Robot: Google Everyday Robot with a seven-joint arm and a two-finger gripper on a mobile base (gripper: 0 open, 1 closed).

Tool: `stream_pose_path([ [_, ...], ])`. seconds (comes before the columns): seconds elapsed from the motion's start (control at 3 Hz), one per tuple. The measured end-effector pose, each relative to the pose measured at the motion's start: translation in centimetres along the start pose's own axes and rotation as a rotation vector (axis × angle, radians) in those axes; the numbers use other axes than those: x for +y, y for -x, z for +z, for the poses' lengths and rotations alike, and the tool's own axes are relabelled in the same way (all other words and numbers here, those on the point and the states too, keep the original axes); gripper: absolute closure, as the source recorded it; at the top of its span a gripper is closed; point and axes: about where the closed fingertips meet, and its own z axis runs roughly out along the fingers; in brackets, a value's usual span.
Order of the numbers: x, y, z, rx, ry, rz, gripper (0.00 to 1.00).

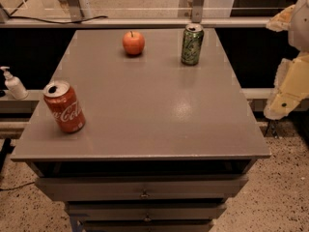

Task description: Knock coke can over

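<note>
The coke can (64,106), red with white script and a silver top, stands upright near the front left corner of the grey table (159,105). My gripper (288,88) shows as cream-coloured parts at the right edge of the view. It is off the table's right side, far from the can and not touching anything.
A green can (192,44) stands at the back right of the table and a red apple (133,42) at the back middle. A soap dispenser (13,83) sits on a ledge to the left. Drawers (142,190) are below the front edge.
</note>
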Motion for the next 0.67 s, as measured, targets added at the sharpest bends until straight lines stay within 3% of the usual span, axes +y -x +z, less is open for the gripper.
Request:
stream_pose_path([
  [0.33,0.4,1.5,1.9,-0.105,0.011,-0.002,0.0],
  [0.67,1.5,8.2,4.3,-0.33,0.026,-0.029,0.0],
])
